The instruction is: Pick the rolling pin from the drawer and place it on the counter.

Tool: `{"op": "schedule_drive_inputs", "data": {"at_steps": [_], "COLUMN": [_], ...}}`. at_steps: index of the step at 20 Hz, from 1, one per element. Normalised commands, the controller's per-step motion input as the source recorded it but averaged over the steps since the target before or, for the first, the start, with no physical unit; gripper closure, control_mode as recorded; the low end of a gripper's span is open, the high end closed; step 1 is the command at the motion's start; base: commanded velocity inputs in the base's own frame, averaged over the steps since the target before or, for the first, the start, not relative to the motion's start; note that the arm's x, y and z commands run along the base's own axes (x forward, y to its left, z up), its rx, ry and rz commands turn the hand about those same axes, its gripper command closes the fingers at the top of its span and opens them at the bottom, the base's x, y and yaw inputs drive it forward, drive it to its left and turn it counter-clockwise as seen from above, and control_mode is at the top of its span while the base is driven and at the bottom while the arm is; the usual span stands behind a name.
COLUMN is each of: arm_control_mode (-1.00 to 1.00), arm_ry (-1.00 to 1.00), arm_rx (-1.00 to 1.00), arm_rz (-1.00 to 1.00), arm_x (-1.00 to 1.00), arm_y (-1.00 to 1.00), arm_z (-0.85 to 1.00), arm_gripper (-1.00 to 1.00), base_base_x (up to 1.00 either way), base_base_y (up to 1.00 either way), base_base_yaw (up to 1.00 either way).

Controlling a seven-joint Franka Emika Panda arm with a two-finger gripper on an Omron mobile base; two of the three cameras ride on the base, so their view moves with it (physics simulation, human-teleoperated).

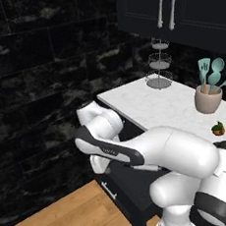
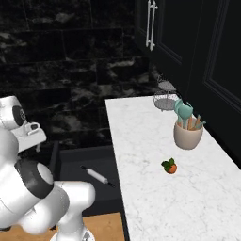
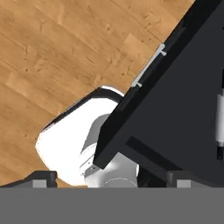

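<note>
From the left base view, the white arm bends low over the wide black box drawer [image 1: 128, 187], which stands pulled out below the long white marble worktop [image 1: 158, 105]; its small silver bar handle [image 1: 109, 190] faces the wooden floor [image 1: 57, 222]. On the worktop stand a wire tiered stand [image 1: 158, 65], a beige pot of teal spatulas [image 1: 208, 92] and a small orange-red fruit with green leaves [image 1: 218, 129]. The arm's bulk hides part of the inside of the drawer here.

Seen from the right base view, the slim white rolling pin with dark tapered handles [image 2: 97, 176] lies slantwise on the drawer floor, near the worktop edge and apart from the robot. The hand sits high at the left, above and short of the drawer, well apart from the pin.

Looking along the hand view, the drawer front and its handle [image 3: 148, 65] cross the picture diagonally, with a pale strip of the rolling pin [image 3: 220, 119] at the right edge. Only the dark tips of the fingers [image 3: 43, 178] show at the bottom, so I cannot tell whether they are open or closed; they hold nothing.

My worry is the descent: the pin sits off to one side of the hand's line of sight, so a straight drop could strike the drawer's front wall, or pinch a thin handle and let the round barrel roll away.
</note>
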Motion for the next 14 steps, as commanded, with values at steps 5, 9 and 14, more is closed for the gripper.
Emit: {"op": "schedule_drive_inputs", "data": {"at_steps": [5,9,14], "arm_control_mode": [-1.00,-1.00,-1.00], "arm_ry": [-0.12,0.03,0.09], "arm_rx": [0.09,0.06,-0.01], "arm_rz": [0.15,0.13,-0.05], "arm_x": [0.29,0.42,0.31], "arm_y": [-0.99,-0.74,-0.02], "arm_z": [-0.07,-0.03,-0.27], "arm_gripper": [-1.00,-1.00,-1.00], "base_base_x": [0.00,0.00,0.00], "base_base_y": [0.00,0.00,0.00], "base_base_yaw": [0.00,0.00,0.00]}}
